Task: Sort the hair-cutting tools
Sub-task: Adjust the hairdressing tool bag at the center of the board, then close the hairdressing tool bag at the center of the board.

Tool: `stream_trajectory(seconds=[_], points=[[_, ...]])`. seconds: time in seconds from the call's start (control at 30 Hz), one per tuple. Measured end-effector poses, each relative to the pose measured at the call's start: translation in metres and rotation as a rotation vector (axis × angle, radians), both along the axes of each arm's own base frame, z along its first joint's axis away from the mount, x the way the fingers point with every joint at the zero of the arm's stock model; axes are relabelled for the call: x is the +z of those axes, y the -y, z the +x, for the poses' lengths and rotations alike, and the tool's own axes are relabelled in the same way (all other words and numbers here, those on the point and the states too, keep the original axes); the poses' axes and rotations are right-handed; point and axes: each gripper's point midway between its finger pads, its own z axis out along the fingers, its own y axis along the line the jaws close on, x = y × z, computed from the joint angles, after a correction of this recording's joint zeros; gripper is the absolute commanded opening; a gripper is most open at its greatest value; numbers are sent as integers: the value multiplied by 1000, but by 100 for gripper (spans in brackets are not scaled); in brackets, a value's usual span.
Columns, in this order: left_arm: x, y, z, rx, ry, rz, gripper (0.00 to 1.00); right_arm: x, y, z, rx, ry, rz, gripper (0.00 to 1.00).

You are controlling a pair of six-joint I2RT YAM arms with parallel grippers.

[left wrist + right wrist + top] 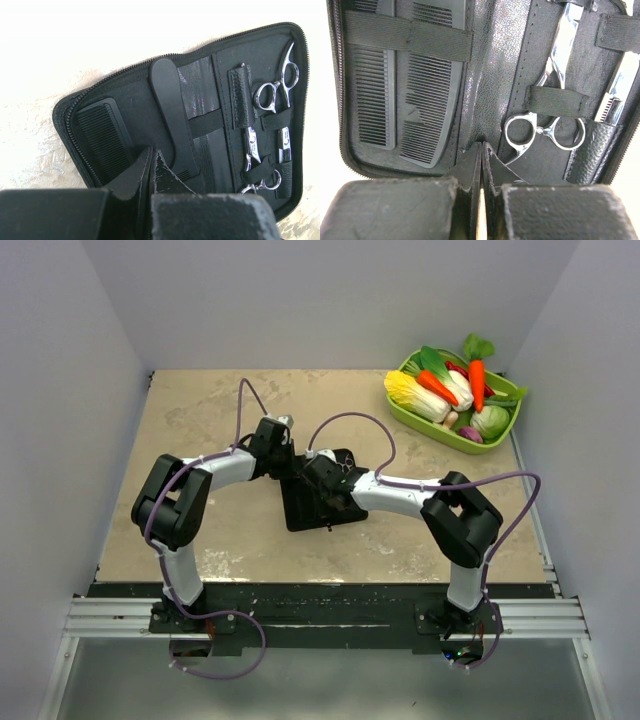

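The left gripper (pixel 153 153) is closed, fingers pressed together with nothing visible between them. Its tips are over the open folding case (pixel 200 85), on the comb side. The right gripper (pixel 481 147) is also closed and, as far as can be seen, empty, its tips at the near edge just beside the case's central spine. Whether either touches the lining cannot be told.

All four tools lie inside the case. The outer comb (pixel 372 95) and inner comb (pixel 427 100) sit side by side on one side of the spine under a shared elastic strap (pixel 407 37). The plain scissors (pixel 559 52) and toothed scissors (pixel 622 82) are on the other side under smaller loops, the plain pair's rings toward the near edge.

The likely troubles:
- **Crowding:** Both wrists crowd this one case, so a reach across the spine could knock one arm into the other.
- **Shut fingers:** They can take nothing, and pressing down like this would probably only shove the case along the table (pixel 200 420).
- **Loose case:** Nothing visibly pins it, so a tool tugged upward rather than slid lengthwise from its strap could lift the whole case.
- **Combs:** Their teeth look apt to snag in the elastic.
- **Scissors:** They are thin, slick metal lying flat on the lining. A pinch on a blade may slip, and a freed pair could swing open.
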Motion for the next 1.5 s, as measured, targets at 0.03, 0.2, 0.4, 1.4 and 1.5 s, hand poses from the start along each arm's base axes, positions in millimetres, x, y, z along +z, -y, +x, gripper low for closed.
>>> stream_trajectory(seconds=[0.03, 0.2, 0.4, 1.4, 1.5], points=[[0, 0, 0, 0, 0, 0, 0, 0, 0, 0, 0, 1, 1, 0], [0, 0, 0, 0, 2, -2, 0, 0, 0, -5, 2, -2, 11, 0], [0, 0, 0, 1, 2, -3, 0, 3, -6, -20, 22, -7, 19, 0], [135, -18, -20, 8, 109, -53, 0, 67, 102, 62, -254, 105, 13, 0], [155, -40, -24, 62, 153, -43, 0, 54, 117, 78, -295, 101, -4, 0]])
